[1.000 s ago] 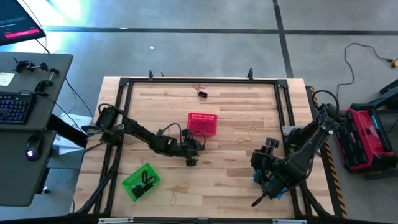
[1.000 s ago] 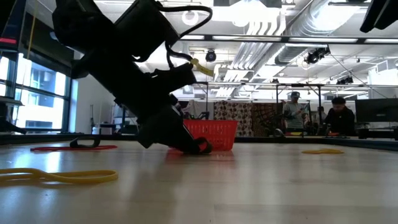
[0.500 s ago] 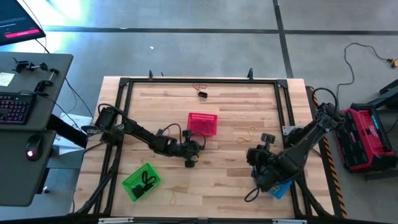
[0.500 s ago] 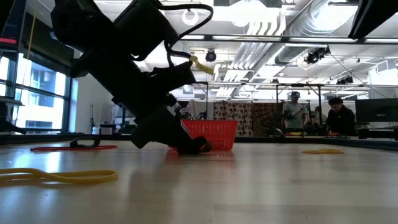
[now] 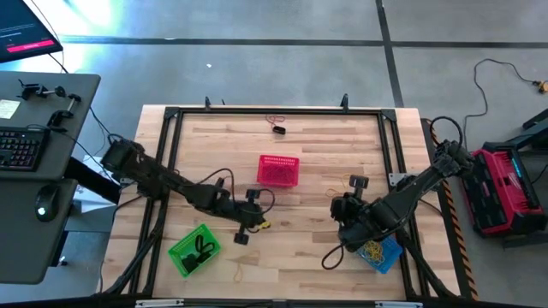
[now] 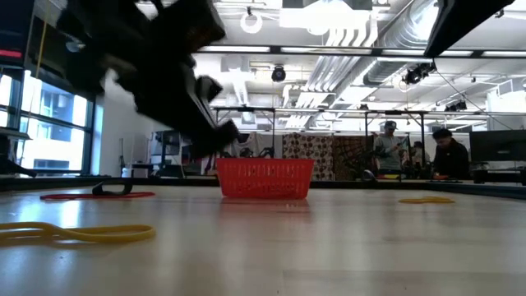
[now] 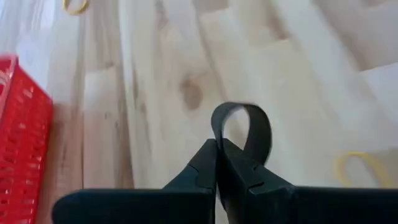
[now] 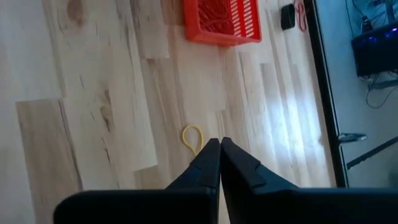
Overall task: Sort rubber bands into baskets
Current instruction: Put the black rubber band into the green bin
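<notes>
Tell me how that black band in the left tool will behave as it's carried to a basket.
The black rubber band is pinched at one end by the left tool, its loop standing free, so it probably is light and springy. Being thin and floppy, it may sway or slip out if the pinch loosens.

A wooden table (image 5: pixel 308 231) stands on grey concrete floor (image 5: pixel 257 77); a desk with keyboard (image 5: pixel 19 147) sits left, windows (image 6: pixel 33 140) and ceiling lights (image 6: pixel 316 20) beyond.

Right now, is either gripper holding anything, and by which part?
The left gripper pinches a black rubber band at one end of its loop, the rest sticking out past the fingertips. The right gripper is shut on nothing.
</notes>
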Controlling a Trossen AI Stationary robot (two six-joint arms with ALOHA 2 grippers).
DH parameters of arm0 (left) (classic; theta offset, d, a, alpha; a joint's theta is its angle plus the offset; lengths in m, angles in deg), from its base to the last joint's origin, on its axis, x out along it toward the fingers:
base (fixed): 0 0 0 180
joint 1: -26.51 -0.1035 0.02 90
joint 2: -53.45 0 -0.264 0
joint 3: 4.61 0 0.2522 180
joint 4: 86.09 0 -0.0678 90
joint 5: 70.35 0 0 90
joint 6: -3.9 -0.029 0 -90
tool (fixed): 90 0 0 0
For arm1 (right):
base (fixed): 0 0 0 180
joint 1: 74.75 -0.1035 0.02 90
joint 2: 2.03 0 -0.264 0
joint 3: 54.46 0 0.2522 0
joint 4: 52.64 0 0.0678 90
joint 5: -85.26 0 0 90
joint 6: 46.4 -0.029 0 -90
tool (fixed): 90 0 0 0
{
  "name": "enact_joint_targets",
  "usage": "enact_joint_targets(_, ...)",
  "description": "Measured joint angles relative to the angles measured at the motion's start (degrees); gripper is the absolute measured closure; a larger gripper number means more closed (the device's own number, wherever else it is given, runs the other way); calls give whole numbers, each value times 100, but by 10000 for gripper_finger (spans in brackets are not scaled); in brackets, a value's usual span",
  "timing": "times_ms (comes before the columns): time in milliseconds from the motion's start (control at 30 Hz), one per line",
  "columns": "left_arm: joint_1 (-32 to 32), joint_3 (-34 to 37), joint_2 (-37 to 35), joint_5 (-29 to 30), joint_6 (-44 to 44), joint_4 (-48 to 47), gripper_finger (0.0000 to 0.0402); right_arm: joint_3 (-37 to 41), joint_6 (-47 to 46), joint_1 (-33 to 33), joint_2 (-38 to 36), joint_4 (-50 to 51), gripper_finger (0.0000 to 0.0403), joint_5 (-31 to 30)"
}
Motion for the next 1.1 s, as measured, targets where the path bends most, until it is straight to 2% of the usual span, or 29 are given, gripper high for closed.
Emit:
enact_joint_targets(200, 225, -9, -736, -317, -3, -628, 401, 0, 454, 226, 2, -273, 403, -1)
enact_joint_targets(400, 492, -11, -1391, -886, 211, -1464, 401, 0, 918, 507, 2, -530, 403, -190)
enact_joint_targets(533, 747, -17, -1713, -1208, 744, -2302, 401, 0, 1146, 709, 2, -648, 403, -475)
enact_joint_targets(700, 1238, -15, -1925, -1318, 1644, -3332, 401, 0, 1726, 1102, 2, -879, 403, -470)
enact_joint_targets(867, 1825, -15, -1939, -1571, 2496, -3638, 401, 0, 2625, 1695, 2, -1550, 403, 76)
enact_joint_targets(1100, 2458, -15, -1939, -1443, 3368, -3775, 401, 0, 4195, 2526, 2, -3170, 403, 1529)
